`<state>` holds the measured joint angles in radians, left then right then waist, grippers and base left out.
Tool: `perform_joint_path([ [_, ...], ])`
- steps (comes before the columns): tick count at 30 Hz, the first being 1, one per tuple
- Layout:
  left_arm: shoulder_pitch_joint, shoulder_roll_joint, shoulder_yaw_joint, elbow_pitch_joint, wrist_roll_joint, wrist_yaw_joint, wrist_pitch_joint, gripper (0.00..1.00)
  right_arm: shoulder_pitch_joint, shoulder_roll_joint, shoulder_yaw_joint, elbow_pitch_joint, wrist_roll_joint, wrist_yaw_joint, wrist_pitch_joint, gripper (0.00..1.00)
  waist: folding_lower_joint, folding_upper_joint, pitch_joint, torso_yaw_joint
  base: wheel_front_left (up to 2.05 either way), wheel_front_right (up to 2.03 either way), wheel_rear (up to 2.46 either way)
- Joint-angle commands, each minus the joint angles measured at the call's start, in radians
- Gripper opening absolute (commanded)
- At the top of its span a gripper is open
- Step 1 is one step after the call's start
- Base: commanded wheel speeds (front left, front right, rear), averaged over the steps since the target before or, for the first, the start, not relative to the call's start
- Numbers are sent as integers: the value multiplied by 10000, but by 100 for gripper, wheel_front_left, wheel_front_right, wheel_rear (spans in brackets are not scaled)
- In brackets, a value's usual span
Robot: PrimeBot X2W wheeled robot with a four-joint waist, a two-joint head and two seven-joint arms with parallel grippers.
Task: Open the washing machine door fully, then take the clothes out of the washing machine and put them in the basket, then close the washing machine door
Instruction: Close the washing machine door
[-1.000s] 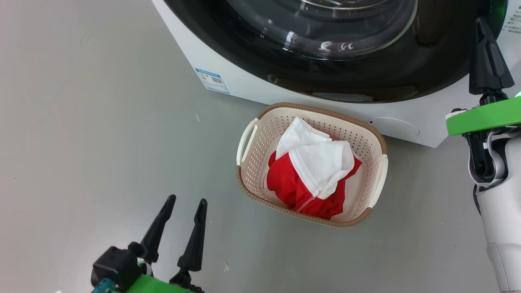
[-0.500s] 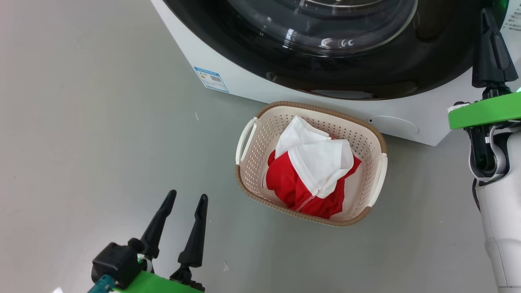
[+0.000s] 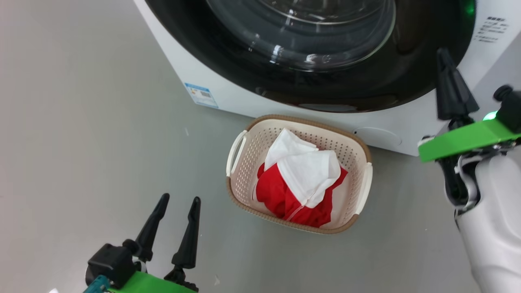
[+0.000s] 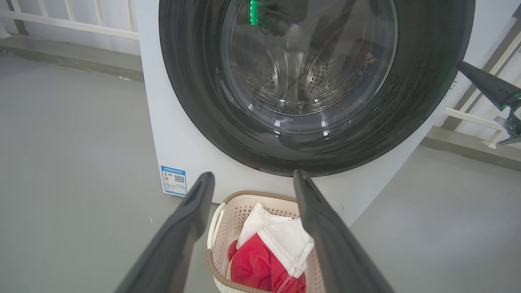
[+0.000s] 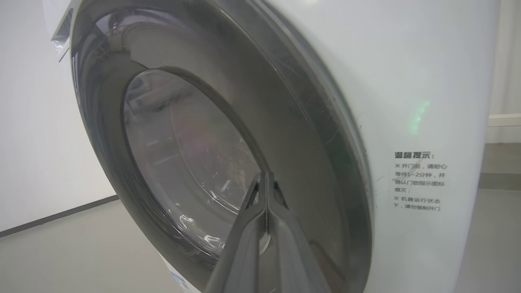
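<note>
The white washing machine (image 3: pixel 228 93) fills the top of the head view. Its door (image 3: pixel 415 53), a black ring around clear glass, lies flat against the front. On the floor before it, the cream basket (image 3: pixel 364 188) holds the clothes (image 3: pixel 285 197), a red garment under a white one. My left gripper (image 3: pixel 180 199) stands open at lower left, well left of the basket, with nothing between its fingers. The left wrist view looks between those fingers (image 4: pixel 195 203) at the door (image 4: pixel 191 81) and basket (image 4: pixel 228 200). My right gripper (image 3: pixel 443 55) is shut and empty, its tip (image 5: pixel 266 176) by the door's right edge (image 5: pixel 309 146).
Grey floor (image 3: pixel 81 142) spreads wide to the left of the machine and basket. A blue label (image 3: pixel 199 94) marks the machine's lower front corner. White railing (image 4: pixel 73 20) and a low kerb run behind the machine. Printed text (image 5: pixel 419 181) sits on the front panel right of the door.
The head camera has shifted, sliding the whole scene left and down. My shut right gripper has drawn back a little from the machine. The basket and clothes lie as before.
</note>
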<state>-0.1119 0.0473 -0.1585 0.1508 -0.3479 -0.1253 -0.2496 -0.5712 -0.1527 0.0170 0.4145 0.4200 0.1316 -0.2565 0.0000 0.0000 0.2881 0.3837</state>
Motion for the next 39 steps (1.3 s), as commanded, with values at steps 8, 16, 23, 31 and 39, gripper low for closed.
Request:
perform_joint_path([
  [8,83,503,621,7,30,-54,-122,100,1153,158,614,-453,32,-9,-53,100,0,0,-643,-699,0,0,0],
  [16,127,734,839,164,118,-54,-122,100,2014,92,850,-568,7,-9,-53,100,0,0,-984,-1316,0,0,0],
  [23,275,888,1099,247,221,-54,-122,100,2861,48,781,-774,36,-9,-53,100,0,0,-1336,-1931,0,0,0],
  [31,536,1007,1386,289,269,-54,-122,100,3646,92,674,-952,50,-9,-53,100,0,0,-1667,-2584,0,0,0],
  [39,755,1073,1662,376,347,-54,-122,100,4329,148,491,-1030,59,-9,-53,100,0,0,-2027,-3066,0,0,0],
])
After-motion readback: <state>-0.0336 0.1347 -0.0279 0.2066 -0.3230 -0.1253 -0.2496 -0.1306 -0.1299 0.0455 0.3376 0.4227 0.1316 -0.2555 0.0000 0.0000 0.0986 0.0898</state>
